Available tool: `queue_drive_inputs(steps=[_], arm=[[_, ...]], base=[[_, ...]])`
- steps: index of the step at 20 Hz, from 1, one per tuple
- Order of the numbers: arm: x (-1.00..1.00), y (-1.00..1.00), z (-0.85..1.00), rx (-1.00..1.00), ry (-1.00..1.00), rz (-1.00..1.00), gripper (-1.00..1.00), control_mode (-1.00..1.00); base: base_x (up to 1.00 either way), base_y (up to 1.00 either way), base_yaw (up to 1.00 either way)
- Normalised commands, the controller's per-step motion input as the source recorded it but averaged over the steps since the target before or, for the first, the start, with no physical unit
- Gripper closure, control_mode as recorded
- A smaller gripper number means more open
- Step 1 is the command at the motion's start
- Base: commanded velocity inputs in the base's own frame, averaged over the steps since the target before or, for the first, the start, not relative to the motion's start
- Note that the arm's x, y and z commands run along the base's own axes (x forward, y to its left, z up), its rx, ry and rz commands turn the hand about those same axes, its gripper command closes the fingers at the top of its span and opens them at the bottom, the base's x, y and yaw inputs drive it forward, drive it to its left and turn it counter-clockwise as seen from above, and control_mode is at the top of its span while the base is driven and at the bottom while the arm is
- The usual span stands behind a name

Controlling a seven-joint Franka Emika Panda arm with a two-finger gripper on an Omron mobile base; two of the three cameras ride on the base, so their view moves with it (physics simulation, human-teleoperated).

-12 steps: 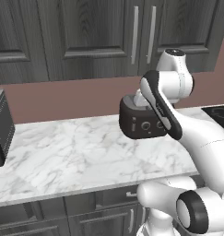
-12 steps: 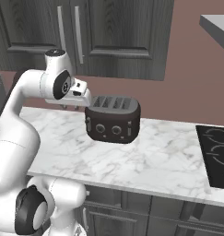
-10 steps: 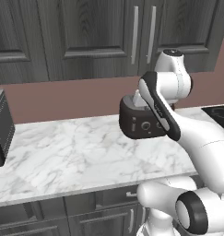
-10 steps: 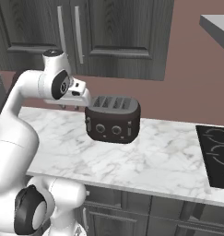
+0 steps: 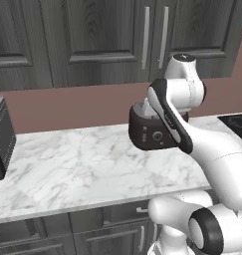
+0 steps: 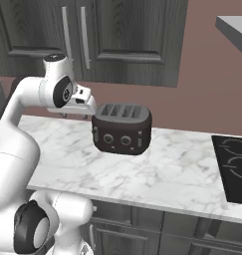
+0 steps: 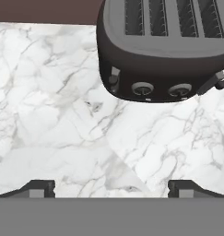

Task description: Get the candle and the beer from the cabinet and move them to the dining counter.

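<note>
Barely anything is shifting since the earlier frame: the arm is nudging a touch to the left while the pincer is staying spread wide and empty, pointing down over the marble wall counter near its back edge. A dark toaster is sitting just beyond the fingertips by the wall. Above and behind the hand, the cabinet is hanging with its doors closed, so the candle and beer cannot be made out.
</note>
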Motion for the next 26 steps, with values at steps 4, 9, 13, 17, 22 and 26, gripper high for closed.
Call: queue_drive_inputs(steps=[4,9,13,17,22,26], arm=[[-0.21,0.00,0.00,0.00,0.00,0.00,-1.00,-1.00],[-0.66,0.00,0.34,0.00,-0.29,0.01,-1.00,-1.00],[-0.43,0.00,0.54,0.00,-0.39,0.01,-1.00,-1.00],[-0.20,0.00,0.59,0.01,-0.40,0.00,-1.00,-1.00],[-0.16,0.00,0.51,0.05,-0.44,0.02,-1.00,-1.00],[-0.14,0.00,0.34,0.14,-0.34,0.08,-1.00,-1.00]], base=[[0.00,0.00,0.00],[0.00,0.00,0.00],[0.00,0.00,0.00],[0.00,0.00,0.00],[0.00,0.00,0.00],[0.00,0.00,0.00]])
